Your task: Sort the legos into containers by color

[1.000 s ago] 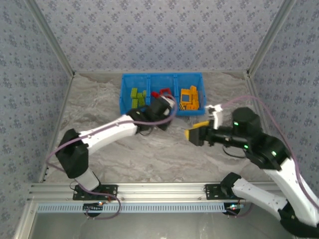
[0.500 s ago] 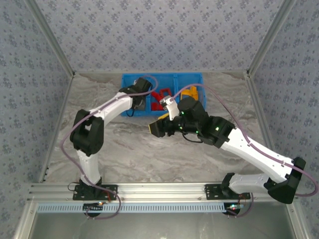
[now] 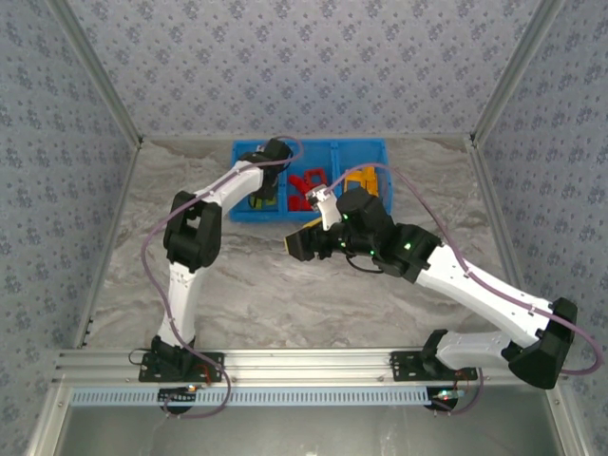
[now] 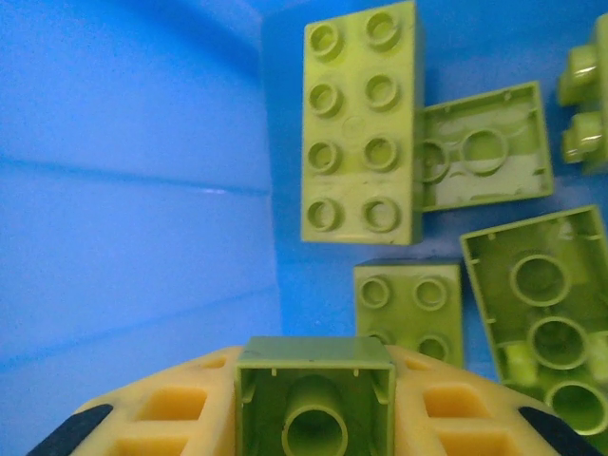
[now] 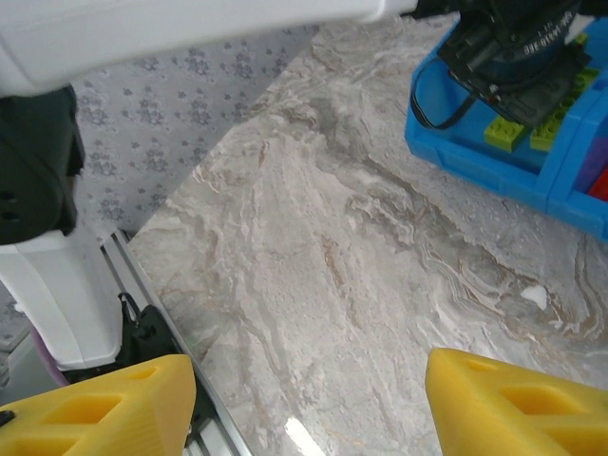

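My left gripper is shut on a small lime green lego, hollow side toward the camera, just above the left compartment of the blue containers. Several green legos lie on that compartment's floor. From above, the left gripper reaches down into the bin's left end. Red legos fill the middle compartment and orange-yellow legos the right one. My right gripper hovers open over the marble table in front of the bin, with nothing between its yellow fingers.
In the right wrist view, bare marble table lies below the gripper, with the bin's left end and the left arm's black wrist at the upper right. The left arm's base and the metal rail stand at the lower left.
The left arm has swung from in front of the bin to over its left compartment, carrying the green lego. The right arm has swept left to the table's middle.
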Controlling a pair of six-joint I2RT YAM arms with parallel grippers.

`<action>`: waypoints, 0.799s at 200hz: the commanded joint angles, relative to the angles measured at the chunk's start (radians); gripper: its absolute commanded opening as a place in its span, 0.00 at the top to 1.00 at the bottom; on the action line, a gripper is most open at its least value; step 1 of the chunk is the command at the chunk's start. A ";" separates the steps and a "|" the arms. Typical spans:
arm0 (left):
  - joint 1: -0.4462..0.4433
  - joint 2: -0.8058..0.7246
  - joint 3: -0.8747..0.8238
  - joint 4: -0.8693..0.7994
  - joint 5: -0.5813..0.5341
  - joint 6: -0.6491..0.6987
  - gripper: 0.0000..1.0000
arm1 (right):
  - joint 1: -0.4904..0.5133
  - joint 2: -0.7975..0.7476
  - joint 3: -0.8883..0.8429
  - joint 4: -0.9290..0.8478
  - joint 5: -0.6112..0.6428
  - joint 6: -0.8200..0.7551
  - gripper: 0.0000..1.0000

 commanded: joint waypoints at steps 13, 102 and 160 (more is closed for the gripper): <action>0.000 0.008 0.036 -0.048 -0.039 0.013 0.59 | -0.018 -0.020 -0.037 0.010 -0.021 0.022 0.32; -0.049 -0.235 -0.028 0.018 0.031 0.005 0.46 | -0.062 -0.090 -0.021 -0.067 0.056 -0.017 0.30; -0.049 -0.845 -0.500 0.254 0.184 -0.172 0.29 | -0.268 -0.158 0.046 -0.257 0.470 0.008 0.00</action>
